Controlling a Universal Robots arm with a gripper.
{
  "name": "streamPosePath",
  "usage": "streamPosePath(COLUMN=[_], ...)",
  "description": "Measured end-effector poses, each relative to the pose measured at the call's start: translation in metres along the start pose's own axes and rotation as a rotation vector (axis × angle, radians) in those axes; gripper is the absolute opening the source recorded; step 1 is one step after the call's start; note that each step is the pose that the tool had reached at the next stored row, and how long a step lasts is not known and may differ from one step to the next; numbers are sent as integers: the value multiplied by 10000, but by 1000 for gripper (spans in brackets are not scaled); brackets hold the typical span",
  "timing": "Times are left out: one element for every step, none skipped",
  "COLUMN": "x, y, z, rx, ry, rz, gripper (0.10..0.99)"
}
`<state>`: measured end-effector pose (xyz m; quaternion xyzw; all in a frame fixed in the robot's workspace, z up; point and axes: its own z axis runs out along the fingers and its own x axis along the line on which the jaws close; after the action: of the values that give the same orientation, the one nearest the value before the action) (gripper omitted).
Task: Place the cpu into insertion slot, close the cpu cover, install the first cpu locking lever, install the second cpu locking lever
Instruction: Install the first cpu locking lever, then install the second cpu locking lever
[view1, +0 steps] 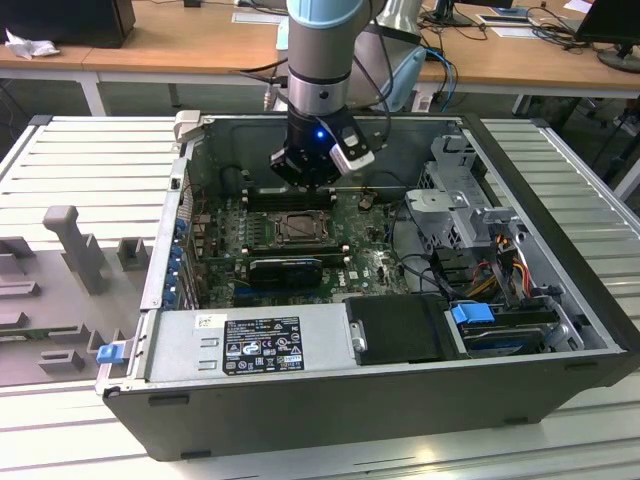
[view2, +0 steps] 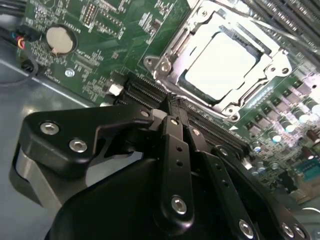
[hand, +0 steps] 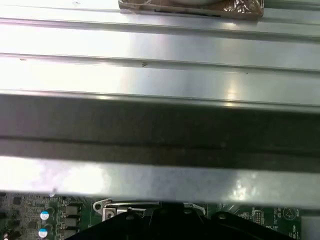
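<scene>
Open computer case (view1: 560, 300) on a slatted metal table (view1: 90, 160), wooden desks (view1: 180, 45) behind. Inside, along the near wall, grey power supply box (view1: 250, 345) with a black drive bay (view1: 400, 330) beside it; drive cage (view1: 460, 180) and a tangle of cables (view1: 500, 270) toward the exterior view's right. Green motherboard (view1: 370, 265) on the floor of the case, black card (view1: 285, 270) lying across it just in front of the socket. Arm (view1: 320, 60) reaching down over the far wall of the case, open room around it above the board. Gripper (view1: 305, 175) hanging just behind and above the insertion slot (view1: 298, 228), fingers (view2: 175, 150) pressed together, holding nothing. In the second wrist view, cpu (view2: 225, 62) seated flat in the slot, cpu cover (view2: 272, 62) lying down around it. Round coin battery (view2: 59, 40) well apart on the board.
</scene>
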<state>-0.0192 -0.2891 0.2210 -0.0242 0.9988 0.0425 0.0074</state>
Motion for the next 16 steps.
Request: streamPosePath(x=[0,1,1,2,2,2,3,3,3,3,4,5,5,5,4,4], y=[-14,-23,-33,-46,-51,-57,-61,-64,-67,-73,-99,-111,-109,-108,-108,-111], z=[-1,-2,-3,-4,-4,-5,-5,-5,-6,-6,-8,-16,-32,-44,-53,-56], rx=[0,0,0,0,-1,-1,-1,-1,0,1,0,3,0,1,1,-2], ry=[-1,0,0,0,-1,-1,-1,-1,-1,0,-1,1,0,0,-1,-2], rz=[0,-1,0,-1,-1,0,1,0,0,-1,0,1,1,1,0,-2], gripper=[106,106,106,106,106,106,106,106,106,106,106,106,106,106,106,106])
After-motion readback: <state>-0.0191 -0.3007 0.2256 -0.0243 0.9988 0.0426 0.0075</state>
